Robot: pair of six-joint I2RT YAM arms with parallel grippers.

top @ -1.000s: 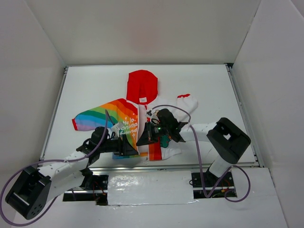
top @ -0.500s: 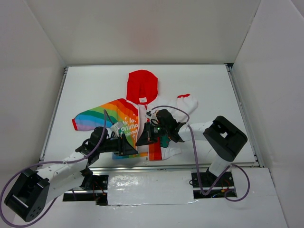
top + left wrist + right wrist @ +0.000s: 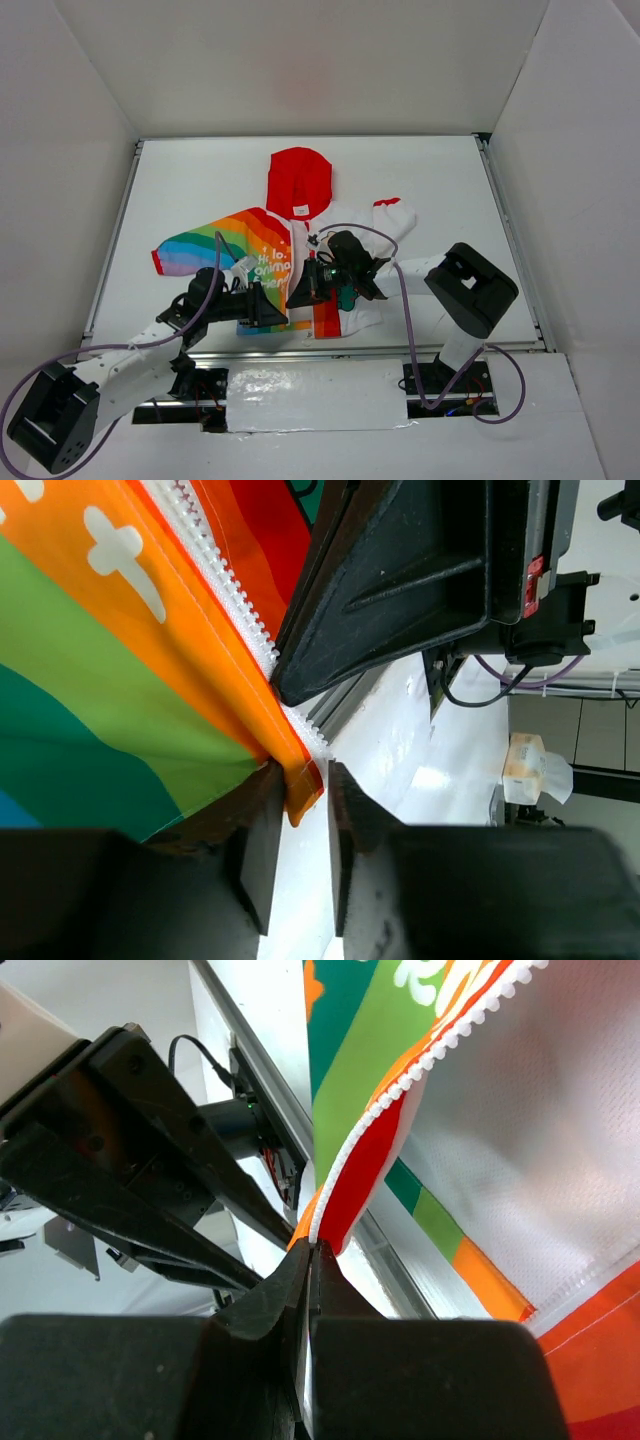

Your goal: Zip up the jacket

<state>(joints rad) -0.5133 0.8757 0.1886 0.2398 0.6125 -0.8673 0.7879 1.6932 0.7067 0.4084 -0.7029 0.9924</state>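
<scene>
On the white worktop [image 3: 200, 190], the left claw [image 3: 303, 815] is narrowly spread astride the orange near corner of the jacket [image 3: 262, 252], with one finger against the cloth and the other just clear. The jacket lies mid-worktop, its red hood [image 3: 299, 180] far, its rainbow half left and its hem at the near edge. The right claw [image 3: 312, 1260], pressed together, pinches the red strip beside the white zipper teeth [image 3: 440, 1045].
</scene>
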